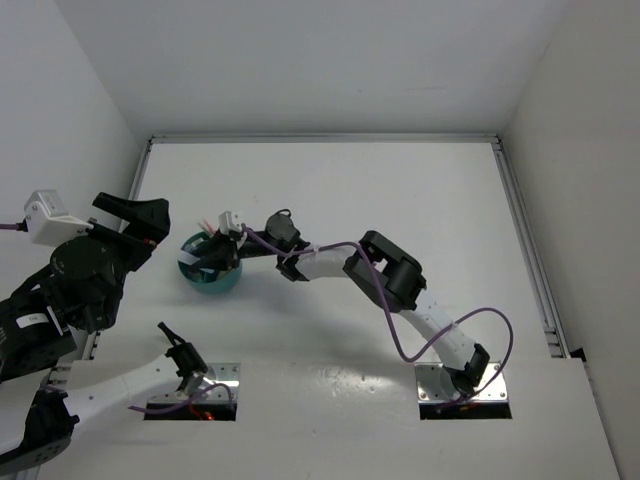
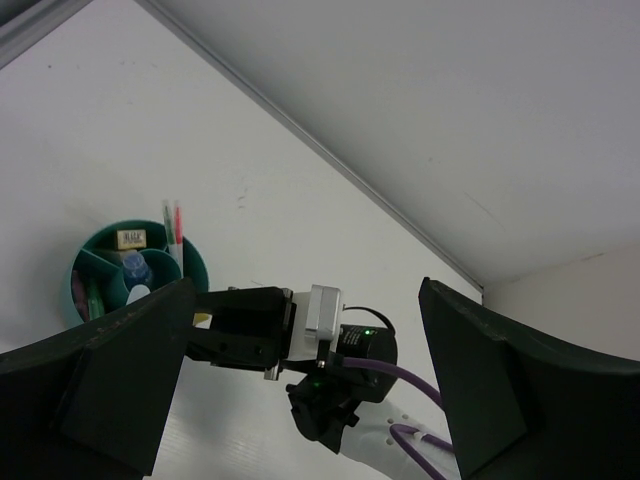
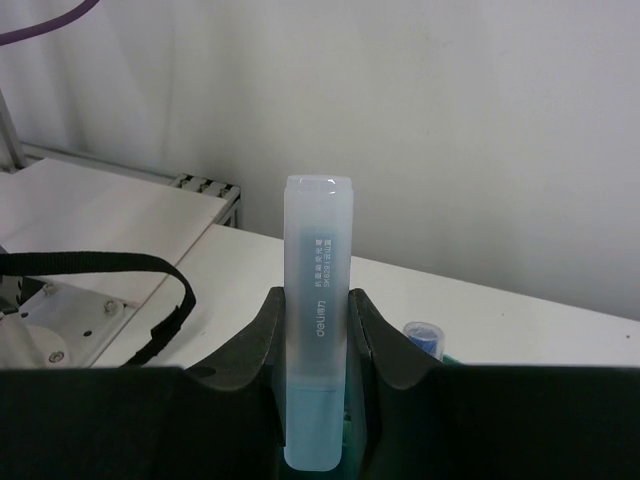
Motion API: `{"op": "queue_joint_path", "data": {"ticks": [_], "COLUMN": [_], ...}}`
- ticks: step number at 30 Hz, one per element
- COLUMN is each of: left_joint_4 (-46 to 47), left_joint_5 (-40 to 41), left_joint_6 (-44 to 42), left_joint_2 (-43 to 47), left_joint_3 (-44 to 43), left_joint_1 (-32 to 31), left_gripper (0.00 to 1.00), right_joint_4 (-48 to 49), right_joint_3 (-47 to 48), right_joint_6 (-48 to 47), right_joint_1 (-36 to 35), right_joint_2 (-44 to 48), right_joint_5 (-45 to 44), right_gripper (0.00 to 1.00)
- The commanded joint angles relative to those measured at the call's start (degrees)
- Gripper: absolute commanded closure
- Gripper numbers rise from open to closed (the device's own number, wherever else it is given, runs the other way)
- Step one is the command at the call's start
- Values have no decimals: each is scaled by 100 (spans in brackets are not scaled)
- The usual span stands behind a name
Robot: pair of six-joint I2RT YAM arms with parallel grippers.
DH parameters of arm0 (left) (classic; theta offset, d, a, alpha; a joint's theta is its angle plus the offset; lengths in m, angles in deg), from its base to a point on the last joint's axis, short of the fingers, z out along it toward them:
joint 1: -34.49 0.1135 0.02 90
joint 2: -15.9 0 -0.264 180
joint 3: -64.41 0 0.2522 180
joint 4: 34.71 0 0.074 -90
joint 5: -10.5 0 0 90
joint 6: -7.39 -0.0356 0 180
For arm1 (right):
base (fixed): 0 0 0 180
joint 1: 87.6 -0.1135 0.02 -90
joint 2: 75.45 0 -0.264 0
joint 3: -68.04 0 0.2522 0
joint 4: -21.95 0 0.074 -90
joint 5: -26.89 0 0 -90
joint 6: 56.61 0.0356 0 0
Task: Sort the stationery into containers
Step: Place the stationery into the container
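Right gripper [image 3: 317,310]: fingers clamped on the pale blue marker [image 3: 317,250], held upright over the cup [image 2: 198,262]; the marker's lower end is in view.
Cup: dark teal, divided inside, standing on the table [image 1: 400,190] left of centre.
In the cup: 1 pink pen [image 2: 179,222] and 1 green pen [image 2: 167,220] sticking up at the far side, a small eraser [image 2: 131,238], a blue-capped tube [image 2: 135,266].
Left gripper [image 1: 140,222]: raised just left of the cup, fingers [image 2: 120,370] wide apart, holding nothing.

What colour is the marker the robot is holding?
The marker is pale blue with a frosted cap. The right wrist view shows it best.
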Motion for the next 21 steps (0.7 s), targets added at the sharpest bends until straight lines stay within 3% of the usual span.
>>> {"op": "queue_joint_path", "data": {"ticks": [1, 21], "left_joint_4": [-3, -3], "left_joint_5": [18, -35], "left_joint_6": [4, 4], "left_joint_2": [-22, -22], "left_joint_3": [13, 13], "left_joint_1": [39, 39], "left_gripper": [0, 0], "right_joint_4": [573, 793], "right_joint_3": [-45, -143], "right_joint_6": [29, 29], "right_joint_1": [-40, -40], "right_joint_2": [44, -289], "right_joint_5": [81, 81], "right_gripper": [100, 96]}}
